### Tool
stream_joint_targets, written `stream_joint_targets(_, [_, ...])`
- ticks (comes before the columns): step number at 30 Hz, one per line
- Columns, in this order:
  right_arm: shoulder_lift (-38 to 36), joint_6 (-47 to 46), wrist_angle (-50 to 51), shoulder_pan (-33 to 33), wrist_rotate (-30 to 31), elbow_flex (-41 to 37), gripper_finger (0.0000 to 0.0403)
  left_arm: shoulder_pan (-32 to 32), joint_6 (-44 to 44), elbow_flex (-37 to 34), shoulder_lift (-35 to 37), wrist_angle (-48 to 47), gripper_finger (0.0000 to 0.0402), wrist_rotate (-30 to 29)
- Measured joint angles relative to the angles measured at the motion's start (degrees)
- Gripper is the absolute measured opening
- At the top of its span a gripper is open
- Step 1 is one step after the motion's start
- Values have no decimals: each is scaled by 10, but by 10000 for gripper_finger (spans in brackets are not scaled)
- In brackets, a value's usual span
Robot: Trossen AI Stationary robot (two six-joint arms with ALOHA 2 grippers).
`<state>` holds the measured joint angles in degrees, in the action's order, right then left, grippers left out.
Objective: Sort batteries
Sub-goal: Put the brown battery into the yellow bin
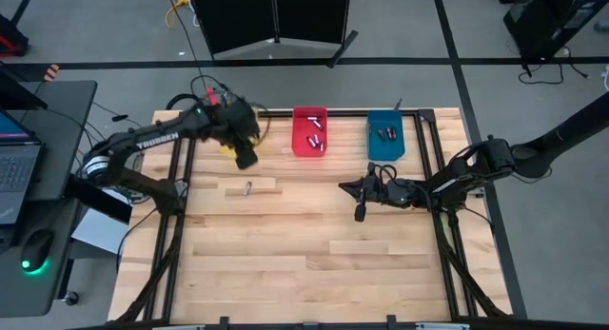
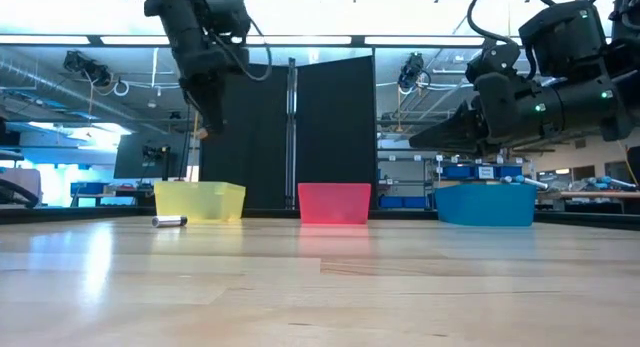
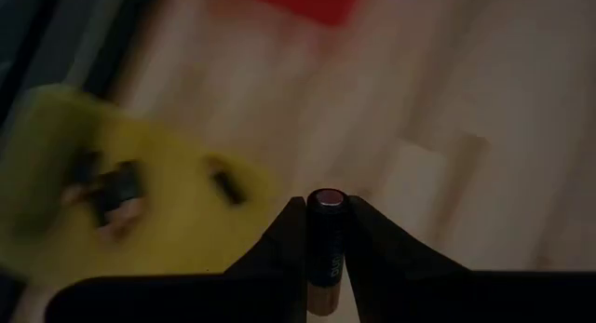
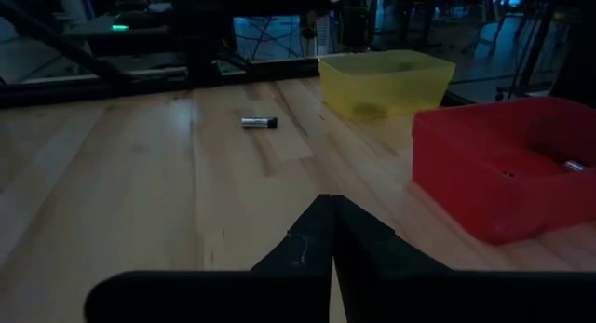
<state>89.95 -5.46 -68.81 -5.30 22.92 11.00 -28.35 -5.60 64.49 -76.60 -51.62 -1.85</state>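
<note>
While one battery (image 3: 327,244) sits clamped between the fingers of the left gripper (image 3: 326,232), its long axis running along the fingers with a flat end facing outward, the yellow bin (image 3: 149,188) lies just ahead and slightly to one side of it. In the high view that gripper hangs over the bin's near edge, well above the table, so my judgement is that a short shift over the bin and a release is what remains.

Three dark cells show in the yellow bin, about five silver ones in the red bin (image 1: 309,132) and two dark ones in the blue bin (image 1: 384,135). One loose cell (image 1: 247,188) lies flat on the table (image 1: 314,263), nearer the left arm. The right gripper (image 1: 362,199) hovers in front of the blue bin, fingers pressed together and empty.
</note>
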Motion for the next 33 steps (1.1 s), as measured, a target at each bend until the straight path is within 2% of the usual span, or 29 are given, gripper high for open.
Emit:
stream_joint_targets(6, [0,-10,19,0,0,0,7,-127,-33,10,-21,-1,53,15])
stream_joint_targets(11, [0,-10,26,0,0,0,14,-184,-54,10,-74,22,53,25])
stream_joint_targets(18, [0,-10,30,0,0,0,8,-201,-87,10,-160,39,53,25])
stream_joint_targets(33, [0,-10,31,0,-1,0,10,-227,-121,10,-259,82,53,16])
